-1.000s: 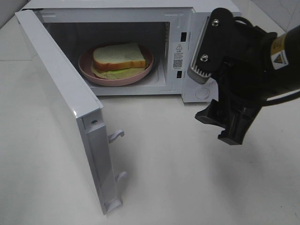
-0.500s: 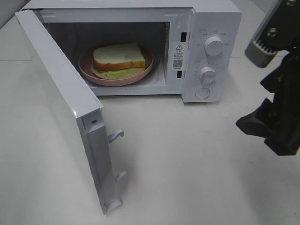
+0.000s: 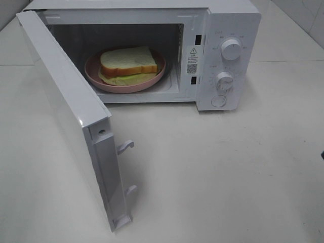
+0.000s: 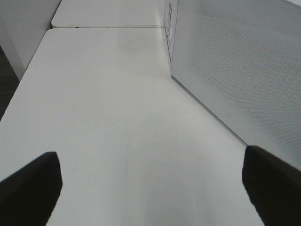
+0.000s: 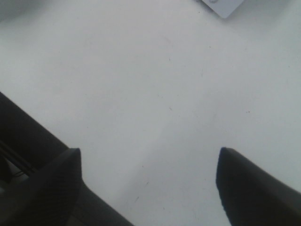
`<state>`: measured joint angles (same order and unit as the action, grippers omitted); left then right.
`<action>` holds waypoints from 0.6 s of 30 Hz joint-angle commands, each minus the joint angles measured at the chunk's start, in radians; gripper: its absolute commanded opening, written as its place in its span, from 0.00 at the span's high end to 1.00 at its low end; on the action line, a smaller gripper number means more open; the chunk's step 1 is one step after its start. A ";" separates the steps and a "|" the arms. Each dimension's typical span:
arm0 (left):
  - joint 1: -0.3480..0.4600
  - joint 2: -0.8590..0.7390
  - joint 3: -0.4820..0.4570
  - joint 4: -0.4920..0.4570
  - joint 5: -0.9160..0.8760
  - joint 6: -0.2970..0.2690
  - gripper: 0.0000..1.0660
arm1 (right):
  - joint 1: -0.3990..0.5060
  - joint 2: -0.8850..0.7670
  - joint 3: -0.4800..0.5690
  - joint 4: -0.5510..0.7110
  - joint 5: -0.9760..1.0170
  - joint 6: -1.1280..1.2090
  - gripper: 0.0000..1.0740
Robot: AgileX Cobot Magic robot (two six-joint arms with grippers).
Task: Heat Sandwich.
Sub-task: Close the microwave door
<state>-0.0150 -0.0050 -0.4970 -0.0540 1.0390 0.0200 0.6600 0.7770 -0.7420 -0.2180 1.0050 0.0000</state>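
Note:
The sandwich (image 3: pixel 128 63), white bread over green lettuce, lies on a round pink plate (image 3: pixel 158 75) inside the open white microwave (image 3: pixel 223 20). The microwave door (image 3: pixel 66 116) is swung wide toward the front left. Neither arm shows in the exterior view. My left gripper (image 4: pixel 150 186) is open over bare table, with the outer face of the door (image 4: pixel 244 70) beside it. Over bare table too, my right gripper (image 5: pixel 148 181) is open, a corner of the microwave (image 5: pixel 221 5) showing at the edge of its view. Neither gripper holds anything.
Two dials (image 3: pixel 231 49) and a round button (image 3: pixel 218 100) sit on the microwave's control panel. Door latch hooks (image 3: pixel 125 147) stick out from the open door's edge. The white table (image 3: pixel 228 177) stretches in front of and to the right of the microwave.
The right arm has pulled back to the right, from in front of the control panel out of the exterior view. The sandwich, plate and door have not moved.

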 commanded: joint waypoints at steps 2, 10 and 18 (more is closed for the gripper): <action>0.002 -0.026 0.002 -0.001 -0.003 0.000 0.08 | -0.001 -0.068 0.004 -0.007 0.058 0.009 0.29; 0.002 -0.026 0.002 -0.001 -0.003 0.000 0.08 | -0.181 -0.192 0.008 0.020 0.108 0.006 0.29; 0.002 -0.026 0.002 -0.001 -0.003 0.000 0.08 | -0.288 -0.314 0.130 0.022 0.107 0.014 0.29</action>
<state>-0.0150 -0.0050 -0.4970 -0.0540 1.0390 0.0200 0.3800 0.4710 -0.6190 -0.2000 1.1050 0.0000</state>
